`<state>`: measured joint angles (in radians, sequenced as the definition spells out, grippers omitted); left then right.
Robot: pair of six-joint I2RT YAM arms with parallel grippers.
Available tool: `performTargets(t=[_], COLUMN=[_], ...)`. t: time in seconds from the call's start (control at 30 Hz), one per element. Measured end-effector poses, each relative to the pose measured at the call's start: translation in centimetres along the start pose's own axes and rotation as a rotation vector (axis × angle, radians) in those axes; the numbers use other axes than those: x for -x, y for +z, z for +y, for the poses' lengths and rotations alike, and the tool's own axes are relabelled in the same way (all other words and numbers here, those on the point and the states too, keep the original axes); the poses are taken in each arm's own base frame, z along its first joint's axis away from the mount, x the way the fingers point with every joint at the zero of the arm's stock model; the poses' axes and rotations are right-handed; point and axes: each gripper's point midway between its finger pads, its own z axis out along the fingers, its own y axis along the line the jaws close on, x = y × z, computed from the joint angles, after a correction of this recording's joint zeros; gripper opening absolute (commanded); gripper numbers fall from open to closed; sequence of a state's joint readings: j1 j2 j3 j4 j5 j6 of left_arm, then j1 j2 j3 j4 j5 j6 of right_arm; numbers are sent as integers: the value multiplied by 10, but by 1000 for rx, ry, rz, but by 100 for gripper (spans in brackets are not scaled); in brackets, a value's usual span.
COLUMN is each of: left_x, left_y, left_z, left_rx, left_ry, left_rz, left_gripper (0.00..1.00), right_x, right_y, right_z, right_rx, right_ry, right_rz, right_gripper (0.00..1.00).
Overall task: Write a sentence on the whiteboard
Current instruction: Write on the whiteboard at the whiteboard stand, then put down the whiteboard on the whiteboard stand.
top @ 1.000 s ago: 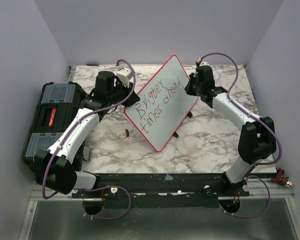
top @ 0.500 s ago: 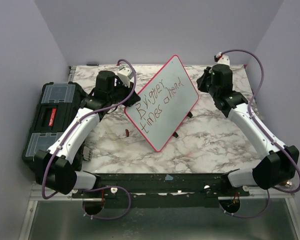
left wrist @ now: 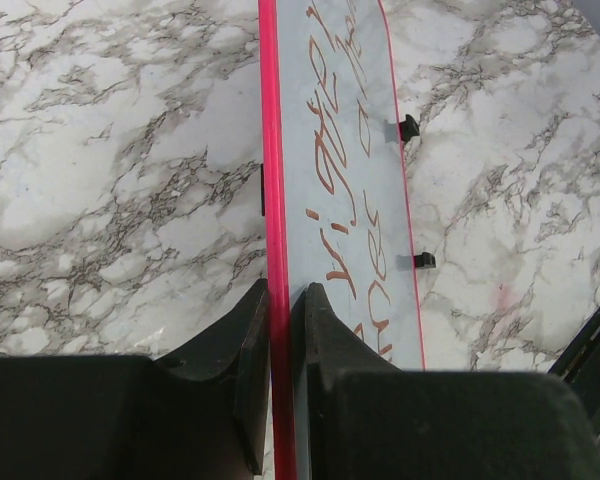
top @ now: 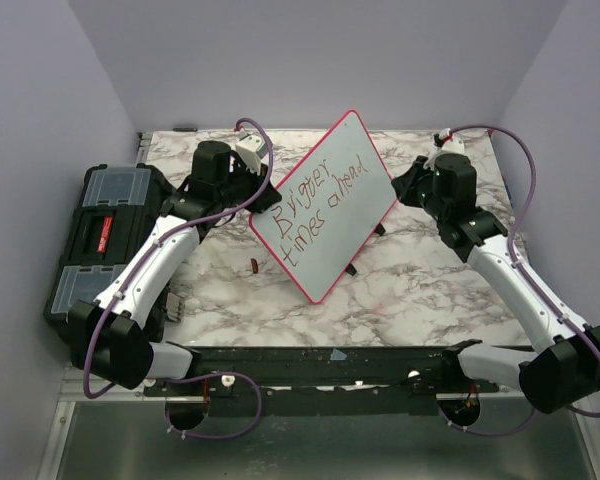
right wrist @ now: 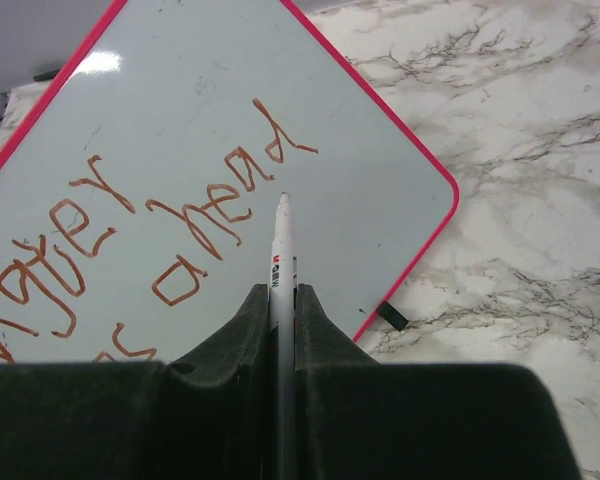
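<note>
Over marble table (top: 420,290), left arm (top: 150,260) reaches forward, left tool (left wrist: 280,295) clamping whiteboard (top: 322,208).

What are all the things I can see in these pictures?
whiteboard: one, pale grey-white with a red-pink frame, tilted over the middle of the table
sentence: two lines, reddish-brown, written on the whiteboard
marker: one, white, pointing at the whiteboard
toolbox: one, black, at the table's left edge
small piece: one, dark red, on the table beside the whiteboard
table: one, white and grey marble pattern, under everything
left gripper: one, black, clamped on the whiteboard's frame
right gripper: one, black, closed on the marker
</note>
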<state>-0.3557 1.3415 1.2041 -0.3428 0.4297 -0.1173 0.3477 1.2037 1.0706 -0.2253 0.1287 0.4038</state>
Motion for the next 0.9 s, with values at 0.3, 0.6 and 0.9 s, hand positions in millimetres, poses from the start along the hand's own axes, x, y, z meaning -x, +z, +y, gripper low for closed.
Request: performTargets(t=[0.3, 0.6, 0.9], left_x=[0, 1, 1], left_y=[4, 5, 8], left_z=[0, 2, 5], left_rx=[-6, 3, 21], left_ry=[-4, -5, 3], left_rz=[7, 2, -7], left_gripper=[0, 9, 21], right_x=[-1, 0, 0], right_y=[-9, -10, -10], right_z=[5, 7, 7], right_rx=[43, 57, 58], right_ry=[14, 20, 20], right_rz=[-14, -26, -28], right_gripper=[1, 0, 1])
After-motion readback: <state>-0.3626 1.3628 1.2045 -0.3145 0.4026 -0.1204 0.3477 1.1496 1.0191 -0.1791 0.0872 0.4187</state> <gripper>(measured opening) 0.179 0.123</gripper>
